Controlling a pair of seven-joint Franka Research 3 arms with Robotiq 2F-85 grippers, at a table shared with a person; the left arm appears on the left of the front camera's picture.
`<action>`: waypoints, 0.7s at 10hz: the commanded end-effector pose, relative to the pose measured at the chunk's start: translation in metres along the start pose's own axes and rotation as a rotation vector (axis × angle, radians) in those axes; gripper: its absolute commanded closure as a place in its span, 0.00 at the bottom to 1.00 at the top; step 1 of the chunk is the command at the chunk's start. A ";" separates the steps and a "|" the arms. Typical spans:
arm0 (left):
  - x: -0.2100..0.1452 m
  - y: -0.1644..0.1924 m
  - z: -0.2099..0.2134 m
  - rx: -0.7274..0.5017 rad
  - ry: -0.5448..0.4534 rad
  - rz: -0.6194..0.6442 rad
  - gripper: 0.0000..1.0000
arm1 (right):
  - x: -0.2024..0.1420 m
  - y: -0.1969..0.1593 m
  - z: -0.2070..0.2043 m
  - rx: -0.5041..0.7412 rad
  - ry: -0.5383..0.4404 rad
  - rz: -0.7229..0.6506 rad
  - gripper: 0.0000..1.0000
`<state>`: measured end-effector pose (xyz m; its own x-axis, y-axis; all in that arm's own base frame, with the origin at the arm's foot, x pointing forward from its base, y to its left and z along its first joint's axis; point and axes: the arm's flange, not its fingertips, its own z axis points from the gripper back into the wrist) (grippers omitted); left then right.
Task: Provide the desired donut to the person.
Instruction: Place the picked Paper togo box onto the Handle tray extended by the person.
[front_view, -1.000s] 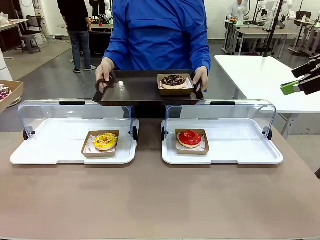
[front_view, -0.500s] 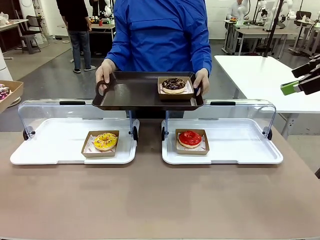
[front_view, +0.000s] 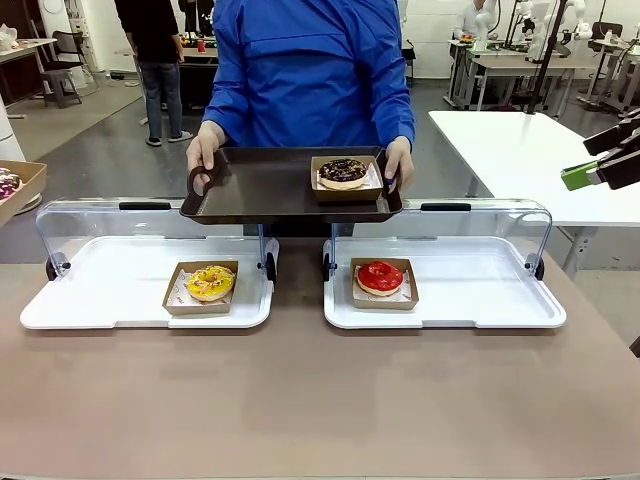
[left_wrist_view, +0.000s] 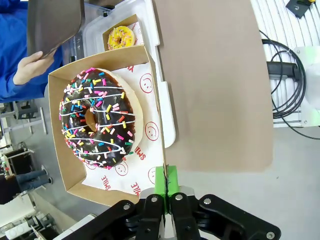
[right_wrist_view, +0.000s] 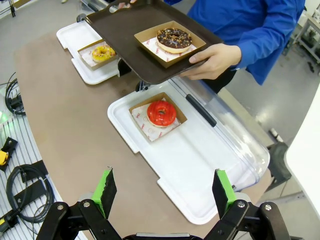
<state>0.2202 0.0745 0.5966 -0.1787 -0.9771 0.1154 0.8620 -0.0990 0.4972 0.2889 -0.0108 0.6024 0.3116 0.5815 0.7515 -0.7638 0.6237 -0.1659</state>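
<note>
The person (front_view: 310, 70) in a blue jacket stands across the table, holding a dark tray (front_view: 260, 185) with both hands. A chocolate donut (front_view: 344, 172) in a cardboard box sits on the tray's right side. A yellow donut (front_view: 210, 283) and a red donut (front_view: 380, 276) lie boxed in two open display cases. My left gripper (left_wrist_view: 167, 177) is shut on the wall of a cardboard box (left_wrist_view: 150, 90) holding a chocolate sprinkled donut (left_wrist_view: 97, 117), seen at the front view's left edge (front_view: 8, 183). My right gripper (right_wrist_view: 163, 175) hangs open and empty above the right case, at the far right (front_view: 600, 155).
Each white case base (front_view: 100, 290) (front_view: 480, 290) has its clear lid standing up at the far side. A white table (front_view: 520, 150) stands at the back right. Cables (right_wrist_view: 22, 185) lie beside the table's edge. The brown tabletop (front_view: 320, 400) in front is bare.
The person has shifted the dark tray slightly left and lower, nearer the cases. Neither gripper has moved.
</note>
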 end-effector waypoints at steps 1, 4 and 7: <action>-0.001 -0.001 -0.002 0.010 0.019 0.014 1.00 | -0.001 0.000 -0.002 -0.009 0.011 -0.013 0.00; 0.000 0.000 0.000 0.000 0.000 0.000 0.99 | -0.001 0.000 -0.002 -0.009 0.011 -0.013 0.00; 0.047 0.119 0.017 -0.060 -0.011 0.095 0.99 | -0.001 0.000 -0.002 -0.009 0.011 -0.013 0.00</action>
<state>0.2647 0.0336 0.6411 -0.1408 -0.9789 0.1479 0.8794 -0.0551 0.4729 0.2889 -0.0110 0.6025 0.3115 0.5810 0.7519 -0.7637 0.6240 -0.1657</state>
